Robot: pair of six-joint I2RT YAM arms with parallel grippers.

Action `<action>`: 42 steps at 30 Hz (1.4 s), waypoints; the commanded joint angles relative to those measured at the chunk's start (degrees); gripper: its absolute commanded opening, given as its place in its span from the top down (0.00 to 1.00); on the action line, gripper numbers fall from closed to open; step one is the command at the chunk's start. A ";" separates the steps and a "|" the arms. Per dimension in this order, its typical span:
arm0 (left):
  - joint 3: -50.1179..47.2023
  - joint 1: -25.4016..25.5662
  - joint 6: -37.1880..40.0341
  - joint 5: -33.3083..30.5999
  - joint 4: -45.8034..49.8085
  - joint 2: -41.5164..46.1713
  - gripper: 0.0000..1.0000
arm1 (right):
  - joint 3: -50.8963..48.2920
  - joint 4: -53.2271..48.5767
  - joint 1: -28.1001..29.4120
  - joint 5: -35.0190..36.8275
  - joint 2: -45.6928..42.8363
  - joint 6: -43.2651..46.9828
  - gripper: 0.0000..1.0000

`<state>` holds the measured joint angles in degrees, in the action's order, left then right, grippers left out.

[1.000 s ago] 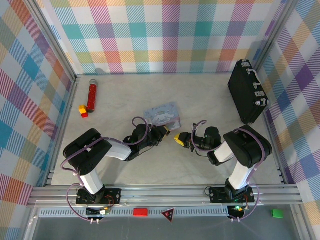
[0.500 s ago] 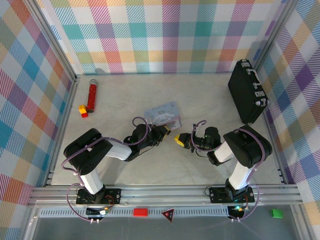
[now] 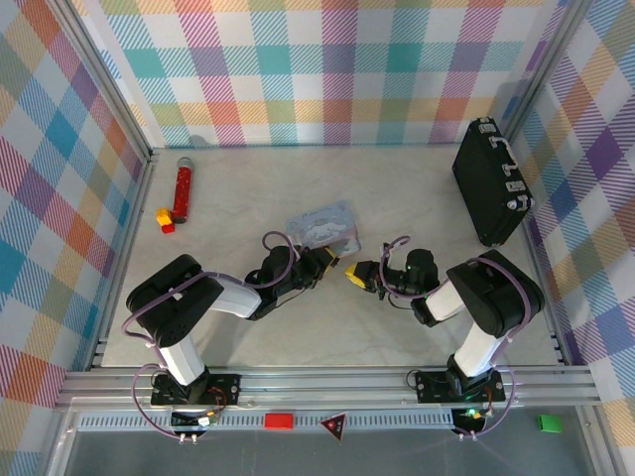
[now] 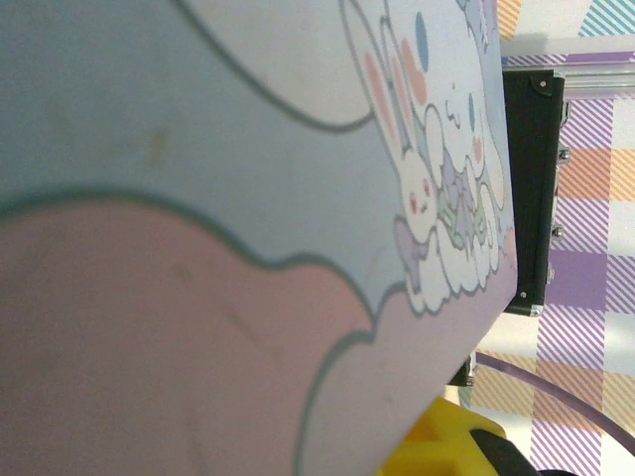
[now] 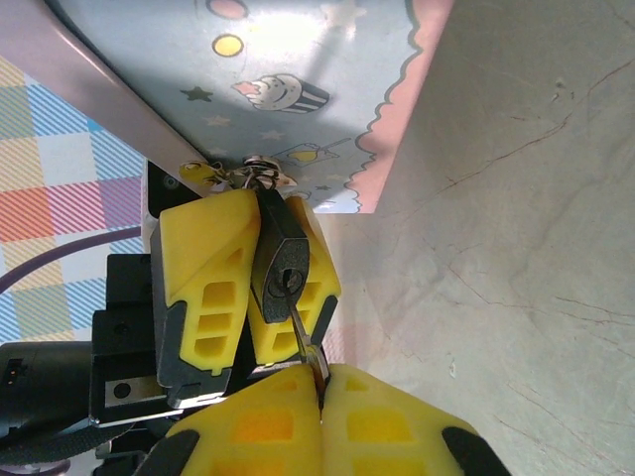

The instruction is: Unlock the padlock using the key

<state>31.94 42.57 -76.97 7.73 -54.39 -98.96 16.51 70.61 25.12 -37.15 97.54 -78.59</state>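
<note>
Padlock (image 5: pixel 283 260) at box (image 5: pixel 298 69) edge, clamped in left pincer (image 5: pixel 260 286). Right pincer (image 5: pixel 319 392) closed on key (image 5: pixel 301 332), blade in keyhole. Risks: off-axis twist bends thin key; key slips from grip; padlock swivels, dragging box across surface (image 5: pixel 516 198).

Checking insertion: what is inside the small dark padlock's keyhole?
A thin silvery key, pinched by the right gripper, enters the keyhole of the small dark padlock. Its depth inside is hidden.

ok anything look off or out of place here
Nothing stands out. The padlock hangs from the box clasp, pinched between the left fingers, and the key is in its keyhole, held by the right fingers. No spill or damage shows.
</note>
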 commanded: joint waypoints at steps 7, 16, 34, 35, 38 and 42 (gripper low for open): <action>-0.70 0.15 -1.73 1.75 -5.99 0.17 0.95 | 2.03 -1.52 -0.24 -0.25 -1.34 2.21 1.00; -1.45 0.66 -2.04 1.76 -5.70 1.08 0.95 | 3.61 -1.97 -0.25 -0.21 -1.39 1.99 1.00; 0.48 1.55 -2.28 3.61 -5.89 2.48 0.95 | 4.78 -0.88 -0.25 -2.03 -1.37 0.46 1.00; 0.49 1.63 -2.17 3.63 -5.73 2.74 0.95 | 4.89 -0.75 -0.24 -2.14 -1.34 0.22 1.00; 0.40 1.57 -2.39 3.85 -6.80 2.70 0.95 | 5.17 -0.34 -0.25 -2.23 -0.98 -0.23 1.00; 0.58 1.90 -3.16 4.74 -9.75 1.84 0.95 | 5.66 2.45 -0.46 -2.62 1.31 -2.09 1.00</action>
<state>30.96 42.87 -78.43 7.70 -56.64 -98.45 19.66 67.53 24.84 -39.16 97.47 -79.07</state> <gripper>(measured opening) 0.133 0.044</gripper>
